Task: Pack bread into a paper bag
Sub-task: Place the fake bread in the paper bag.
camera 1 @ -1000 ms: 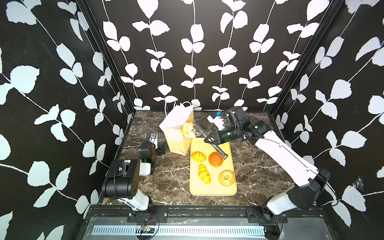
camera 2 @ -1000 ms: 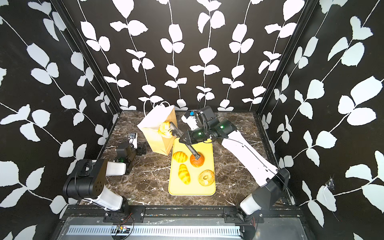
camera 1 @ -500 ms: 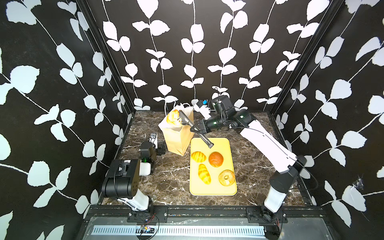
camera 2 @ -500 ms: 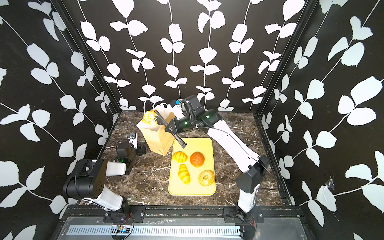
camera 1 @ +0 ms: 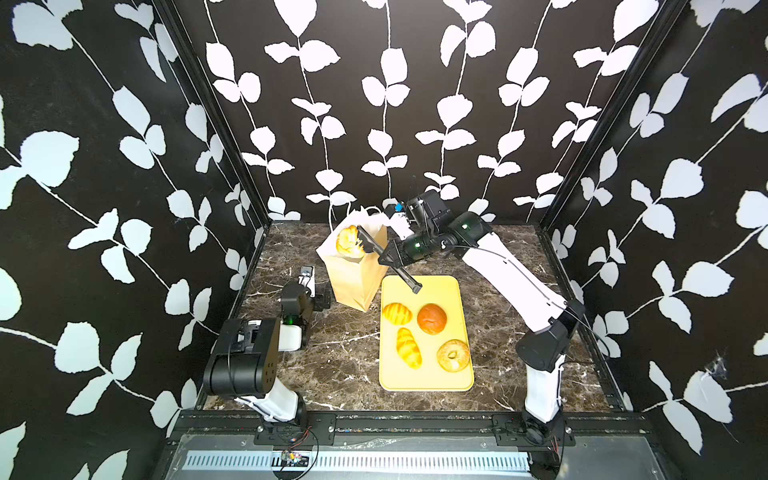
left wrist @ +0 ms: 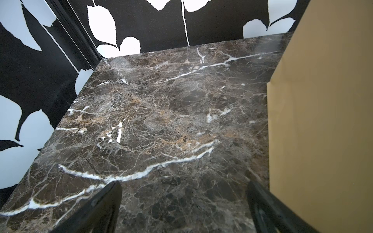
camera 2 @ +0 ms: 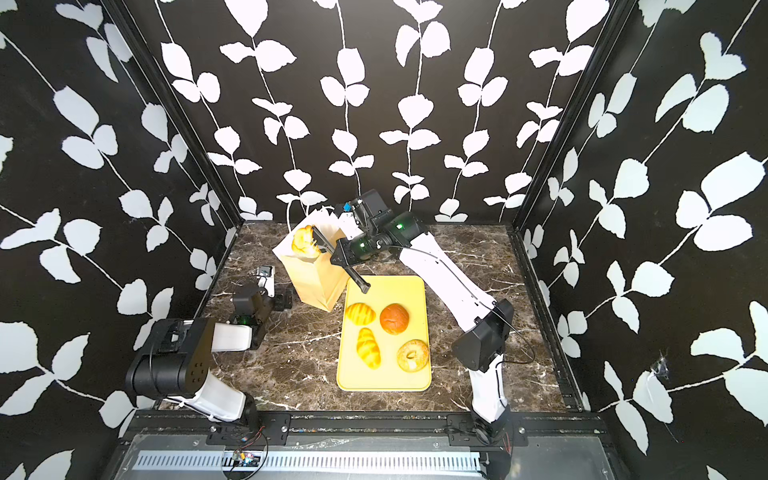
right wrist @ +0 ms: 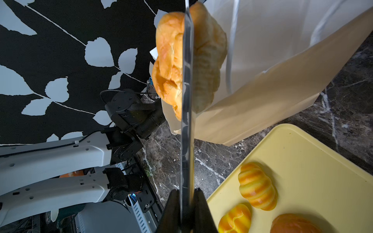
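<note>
Tongs (camera 1: 405, 278) clamped in right end effector (camera 1: 384, 257) hold knot roll (camera 1: 348, 242) over paper bag (camera 1: 357, 282) mouth.

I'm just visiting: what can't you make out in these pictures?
- Bottom of the paper bag: in both top views, hidden by its walls and the knot roll; contents unknown.
- Tips of the tongs: right wrist view, cut off by the top edge.
- Round brown bun: right wrist view, cut by the bottom edge.
- Left gripper: left wrist view, bottom edge leaves only two finger ends.
</note>
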Controlling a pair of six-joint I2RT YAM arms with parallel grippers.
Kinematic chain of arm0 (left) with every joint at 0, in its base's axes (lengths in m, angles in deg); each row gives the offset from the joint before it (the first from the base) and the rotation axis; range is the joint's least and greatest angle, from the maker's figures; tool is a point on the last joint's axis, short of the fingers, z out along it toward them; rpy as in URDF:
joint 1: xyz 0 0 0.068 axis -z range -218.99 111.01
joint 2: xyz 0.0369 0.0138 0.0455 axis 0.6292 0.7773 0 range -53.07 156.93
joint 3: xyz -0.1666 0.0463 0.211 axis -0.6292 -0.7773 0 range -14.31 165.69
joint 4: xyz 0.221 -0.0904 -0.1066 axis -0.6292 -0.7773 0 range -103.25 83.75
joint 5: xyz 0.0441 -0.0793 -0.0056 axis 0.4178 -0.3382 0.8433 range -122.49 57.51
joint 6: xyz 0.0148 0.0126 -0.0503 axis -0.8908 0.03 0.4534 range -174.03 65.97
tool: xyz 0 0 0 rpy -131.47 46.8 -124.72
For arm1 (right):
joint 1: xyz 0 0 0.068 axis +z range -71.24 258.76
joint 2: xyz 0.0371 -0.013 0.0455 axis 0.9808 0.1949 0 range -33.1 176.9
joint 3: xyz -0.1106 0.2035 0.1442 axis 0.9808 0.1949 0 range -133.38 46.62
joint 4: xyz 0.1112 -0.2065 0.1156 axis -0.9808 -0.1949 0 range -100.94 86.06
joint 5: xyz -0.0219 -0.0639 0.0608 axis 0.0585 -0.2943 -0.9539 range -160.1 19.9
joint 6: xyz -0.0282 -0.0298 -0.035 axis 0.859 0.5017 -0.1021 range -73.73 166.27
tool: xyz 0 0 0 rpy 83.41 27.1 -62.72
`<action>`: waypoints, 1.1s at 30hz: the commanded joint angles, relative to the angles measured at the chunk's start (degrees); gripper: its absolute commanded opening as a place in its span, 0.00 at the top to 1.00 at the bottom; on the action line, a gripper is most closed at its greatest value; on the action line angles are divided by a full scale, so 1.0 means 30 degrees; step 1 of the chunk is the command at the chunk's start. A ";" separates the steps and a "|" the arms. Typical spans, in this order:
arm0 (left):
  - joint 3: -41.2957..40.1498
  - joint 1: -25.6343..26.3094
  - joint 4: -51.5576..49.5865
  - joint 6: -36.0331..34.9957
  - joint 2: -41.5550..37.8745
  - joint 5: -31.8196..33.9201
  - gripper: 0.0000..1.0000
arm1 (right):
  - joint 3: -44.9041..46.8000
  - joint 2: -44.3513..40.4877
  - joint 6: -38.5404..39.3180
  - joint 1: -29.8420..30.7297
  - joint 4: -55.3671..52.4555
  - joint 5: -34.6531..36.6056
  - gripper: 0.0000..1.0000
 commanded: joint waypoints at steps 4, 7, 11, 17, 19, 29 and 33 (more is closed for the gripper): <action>0.0206 0.0062 -0.0004 -0.0071 -0.0350 -0.0016 0.02 | -0.0769 -0.0297 0.0324 0.0139 0.0290 0.0304 0.79; 0.0206 0.0064 -0.0019 -0.0082 -0.0350 0.0014 0.02 | -0.0718 -0.0297 0.0296 0.0138 0.0370 0.0193 0.75; 0.0206 0.0063 0.0003 -0.0083 -0.0350 0.0013 0.02 | -0.0740 -0.0377 0.0141 0.0138 0.0629 -0.0018 0.74; 0.0191 0.0064 -0.0017 -0.0075 -0.0350 -0.0003 0.02 | -0.1226 -0.0528 0.0019 0.0145 0.0840 -0.0199 0.73; 0.0202 0.0064 0.0008 -0.0079 -0.0372 0.0012 0.02 | -0.1433 -0.0599 -0.0164 0.0142 0.0864 -0.0404 0.74; 0.0184 0.0057 -0.0007 -0.0081 -0.0350 0.0001 0.02 | 0.0627 -0.3905 -0.0916 0.0308 0.0558 -0.0045 0.74; 0.0195 0.0062 0.0010 -0.0086 -0.0351 -0.0009 0.02 | 0.4198 -0.6461 -0.1389 0.0316 0.0560 0.1172 0.74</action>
